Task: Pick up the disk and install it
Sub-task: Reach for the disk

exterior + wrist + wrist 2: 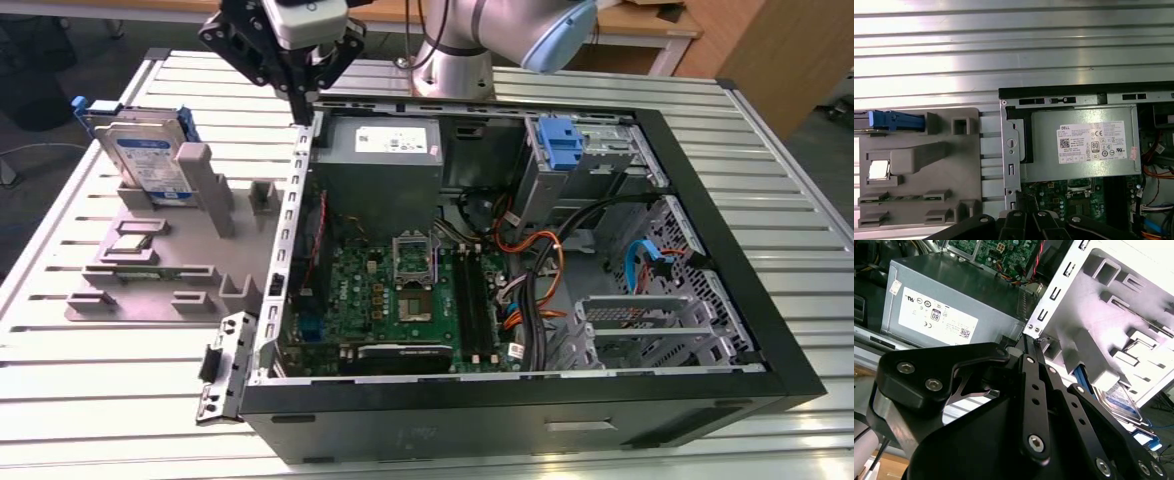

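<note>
The disk (143,160), a silver drive with a white-and-blue label in a blue carrier, stands upright in a grey holder (160,270) at the exterior view's left. In the first wrist view the disk (896,121) shows edge-on. The second wrist view catches a corner of the disk (1121,407) behind the holder. My gripper (310,108) hangs above the open computer case's back-left corner, to the right of the disk and well apart from it. Its fingers (1030,355) are pressed together, shut on nothing.
The open computer case (747,300) lies on a slatted metal table (120,390). Inside are a grey power-supply box (380,150), a motherboard (400,300), loose cables (534,270) and an upright blue bracket (561,145) in the drive bay. The holder also carries small parts (134,245).
</note>
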Motion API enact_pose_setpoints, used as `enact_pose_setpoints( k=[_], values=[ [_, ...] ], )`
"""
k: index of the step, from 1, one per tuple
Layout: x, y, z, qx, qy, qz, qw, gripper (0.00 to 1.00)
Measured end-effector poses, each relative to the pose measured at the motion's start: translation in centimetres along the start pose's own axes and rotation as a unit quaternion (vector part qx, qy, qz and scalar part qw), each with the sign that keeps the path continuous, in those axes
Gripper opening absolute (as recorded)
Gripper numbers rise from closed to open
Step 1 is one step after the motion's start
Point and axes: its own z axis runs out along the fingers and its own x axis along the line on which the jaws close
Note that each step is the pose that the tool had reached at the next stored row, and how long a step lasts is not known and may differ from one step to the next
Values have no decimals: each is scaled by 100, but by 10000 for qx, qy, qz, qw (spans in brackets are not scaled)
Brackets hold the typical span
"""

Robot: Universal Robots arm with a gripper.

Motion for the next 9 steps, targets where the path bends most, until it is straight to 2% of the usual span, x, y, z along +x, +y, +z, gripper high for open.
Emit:
enact_pose_setpoints(
  k=[9],
  values=[
    [56, -4, 5, 0, 0, 0, 10000, 10]
  ],
)
